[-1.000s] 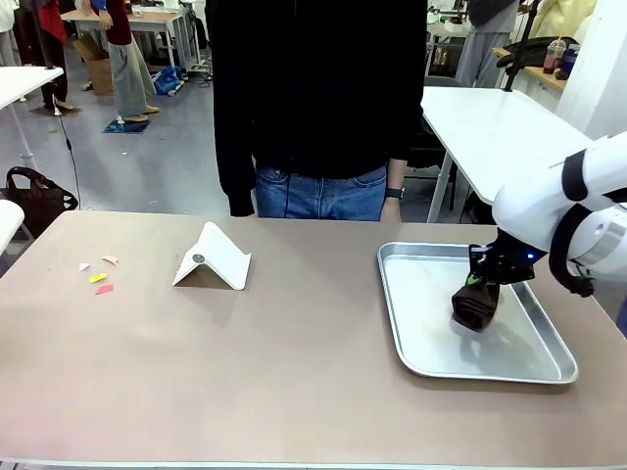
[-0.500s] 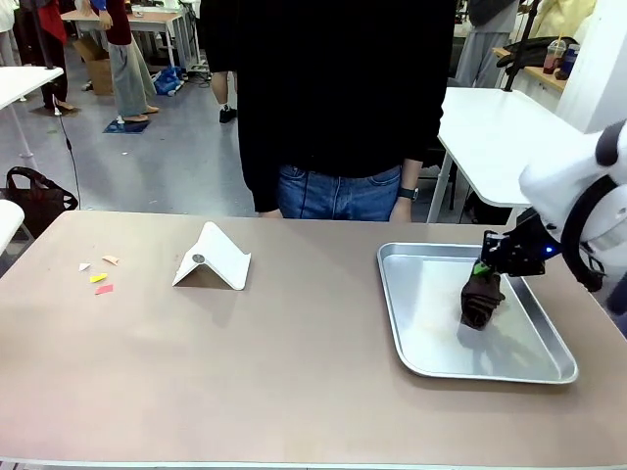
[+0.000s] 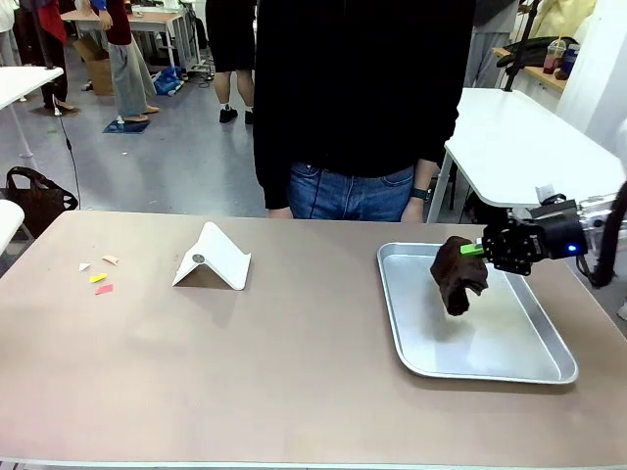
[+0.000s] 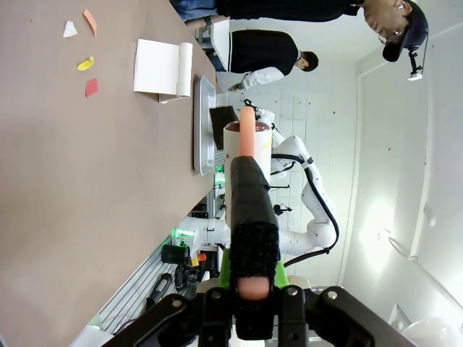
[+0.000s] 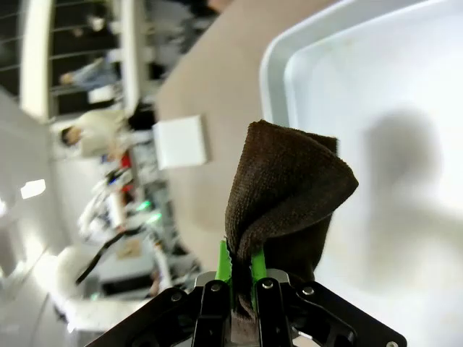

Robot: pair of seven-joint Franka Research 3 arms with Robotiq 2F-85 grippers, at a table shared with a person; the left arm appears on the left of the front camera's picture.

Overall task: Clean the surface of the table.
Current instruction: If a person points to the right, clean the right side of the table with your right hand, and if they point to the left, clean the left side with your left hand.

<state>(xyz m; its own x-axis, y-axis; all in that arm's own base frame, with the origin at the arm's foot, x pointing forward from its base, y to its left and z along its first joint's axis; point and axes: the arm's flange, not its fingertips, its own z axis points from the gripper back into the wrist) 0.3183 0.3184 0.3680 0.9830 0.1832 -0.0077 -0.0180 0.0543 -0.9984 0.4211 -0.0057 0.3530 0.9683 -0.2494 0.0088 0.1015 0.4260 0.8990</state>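
**Worktop: scraps at left of frame, cloth held over tray at right**

Worktop, tan-brown, fills the lower half of the front view from edge to edge. The surface is smooth and matte.

Items on it:
- Four small paper scraps in white, orange, yellow and red, loosely grouped at centre left of the frame.
- A white folded stand, tent-shaped, left of centre and apart from the scraps.
- A shallow silver tray, right of centre.

The right pincer enters from the right edge of the frame, fingers pointing toward picture left. It is clamped on a dark brown cloth. The cloth hangs bunched over the tray's upper left part.

In the right wrist view, the green pads of the pincer pinch the cloth at bottom centre. The cloth's shadow falls separately on the tray floor at right, so the cloth looks clear of the metal.

In the left wrist view, the left pincer rises from bottom centre with its fingers closed on a black and peach-coloured stick-like object. It is held off the worktop, which runs down the left of that frame.

A person in a dark top and jeans stands at the far edge, top centre of the front view.
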